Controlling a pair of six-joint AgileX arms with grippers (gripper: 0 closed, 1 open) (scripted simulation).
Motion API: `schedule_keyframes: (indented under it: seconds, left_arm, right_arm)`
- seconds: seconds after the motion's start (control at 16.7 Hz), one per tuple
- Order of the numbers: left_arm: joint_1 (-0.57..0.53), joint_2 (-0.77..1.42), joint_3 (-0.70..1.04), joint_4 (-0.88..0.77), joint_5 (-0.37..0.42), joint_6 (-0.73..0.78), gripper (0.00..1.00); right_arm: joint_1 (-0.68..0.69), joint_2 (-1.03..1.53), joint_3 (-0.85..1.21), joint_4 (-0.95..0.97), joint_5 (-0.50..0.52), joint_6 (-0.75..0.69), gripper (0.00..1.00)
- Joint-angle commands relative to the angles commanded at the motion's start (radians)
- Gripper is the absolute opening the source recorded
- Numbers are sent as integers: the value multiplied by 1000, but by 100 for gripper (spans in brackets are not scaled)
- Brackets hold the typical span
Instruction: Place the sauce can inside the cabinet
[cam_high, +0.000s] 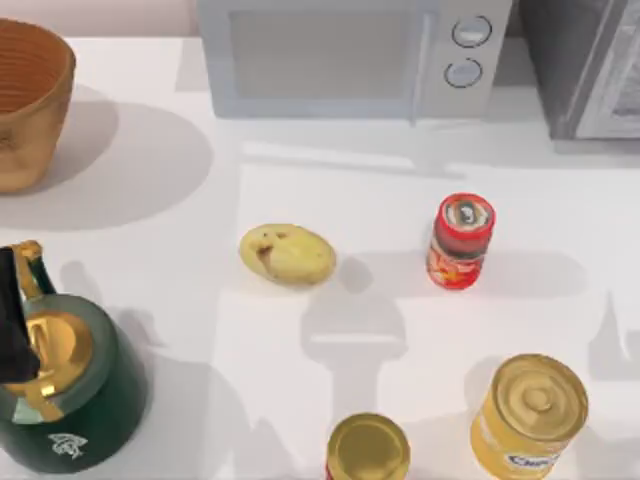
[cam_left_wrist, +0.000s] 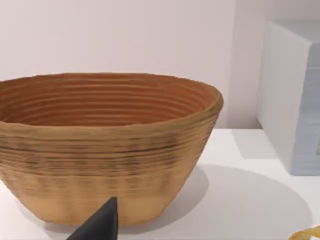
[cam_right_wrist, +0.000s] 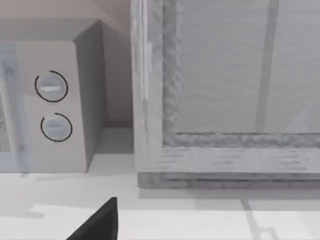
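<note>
We see a white table (cam_high: 180, 300) carrying everything. At its far edge stand a white microwave (cam_high: 350, 55) with two round knobs and, at the far right corner, the dark grey cabinet (cam_high: 585, 65). A ribbed wooden bowl (cam_high: 30, 100) sits far left, a green kettle (cam_high: 65, 385) with gold trim near left. A potato (cam_high: 287, 253) lies mid-table, the sauce can (cam_high: 461, 241) upright well to its right. A small gold-topped can (cam_high: 368, 450) and a wider yellow can (cam_high: 528, 415) stand along the near edge
</note>
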Motion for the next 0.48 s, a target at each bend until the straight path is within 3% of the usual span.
schedule_keyframes:
  seconds: [0.24, 0.48]
  left_arm:
    - [0, 0, 0, 0, 0, 0, 100]
    - [0, 0, 0, 0, 0, 0, 100]
  right_arm:
    - [1, 17, 10, 15, -20, -11, 100]
    - [10, 132, 71, 109, -150, -86, 100]
